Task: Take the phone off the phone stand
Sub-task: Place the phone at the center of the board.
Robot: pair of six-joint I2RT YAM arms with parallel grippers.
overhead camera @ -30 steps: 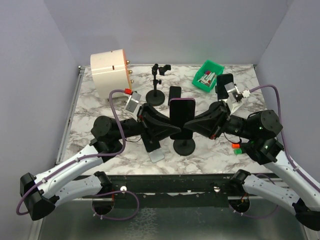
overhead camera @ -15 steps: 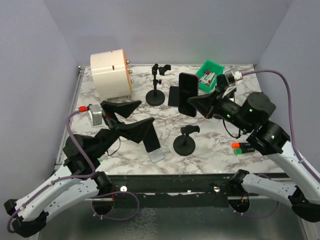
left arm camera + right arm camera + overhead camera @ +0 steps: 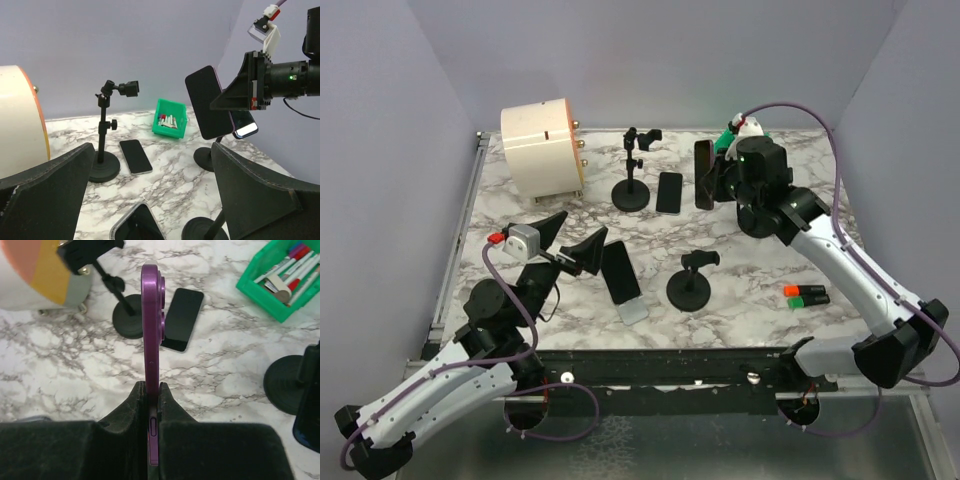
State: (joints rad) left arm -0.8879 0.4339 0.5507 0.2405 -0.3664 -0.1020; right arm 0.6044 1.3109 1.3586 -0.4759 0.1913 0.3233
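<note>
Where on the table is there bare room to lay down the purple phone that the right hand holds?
Bare marble lies between the short stand and the markers, and between that stand and the black phone behind it. It is crowded beside the open left hand, where another phone lies.

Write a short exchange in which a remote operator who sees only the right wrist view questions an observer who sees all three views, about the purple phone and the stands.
Operator: My right gripper clamps the purple phone, edge-on to my camera. Is any stand empty?
Observer: Yes. An empty stand sits near the front of the table, outside your view, and its clamp holds nothing.
Operator: What is the left gripper doing?
Observer: The left gripper is at the near left. Its jaws are wide open and nothing is between them.
</note>
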